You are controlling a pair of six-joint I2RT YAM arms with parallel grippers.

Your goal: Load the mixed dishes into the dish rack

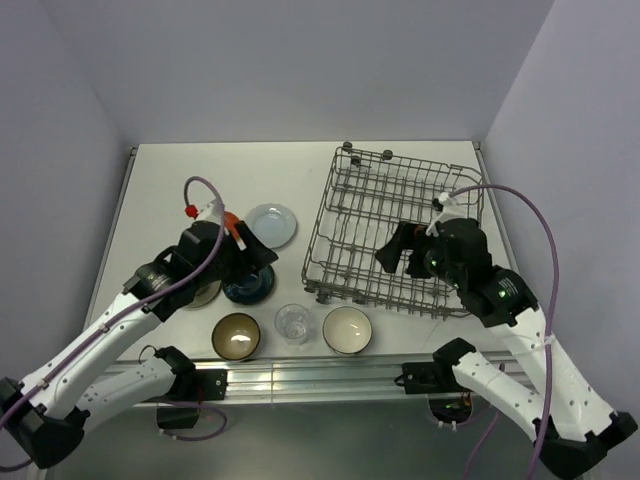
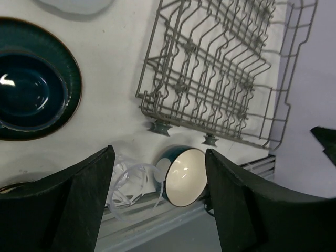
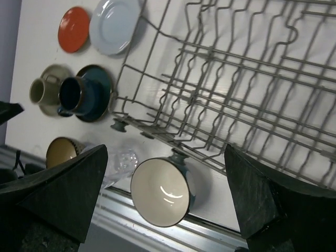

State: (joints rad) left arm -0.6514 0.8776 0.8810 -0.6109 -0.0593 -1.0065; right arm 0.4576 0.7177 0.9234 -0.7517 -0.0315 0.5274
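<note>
- Top external: white table [image 1: 170, 180], plain grey walls [image 1: 300, 70] on three sides.
- dish rack [image 1: 400, 235] sits skewed on the right half of the table; all dishes lie on the table to its left and along its near side.
- left gripper [image 1: 252, 262] hangs over the dark teal plate [image 1: 248, 288]; right gripper [image 1: 395, 255] hangs over the rack's near part.
- Left wrist: left gripper [image 2: 157, 155] spread wide, nothing held, nothing touched. Below it are the cream bowl [image 2: 184, 177] and glass cup [image 2: 134, 181], side by side near the rack's [image 2: 220, 79] near edge.
- Dark teal plate [image 2: 58, 79] carries a dark cup [image 2: 26, 89].
- Right wrist: right gripper [image 3: 167, 152] at full spread, empty, clear of the rack [image 3: 252, 79] wires.
- Count: four plates: red-orange plate [image 3: 73, 29], pale blue plate [image 3: 115, 26], grey-beige plate [image 3: 55, 73], dark teal plate [image 3: 100, 86].
- Two cups: dark cup [image 3: 73, 94] and beige cup [image 3: 39, 92], each on its plate.
- Two bowls: brown bowl [image 3: 63, 149], cream bowl [image 3: 160, 191]. One glass cup [image 3: 123, 157]. One rack.
</note>
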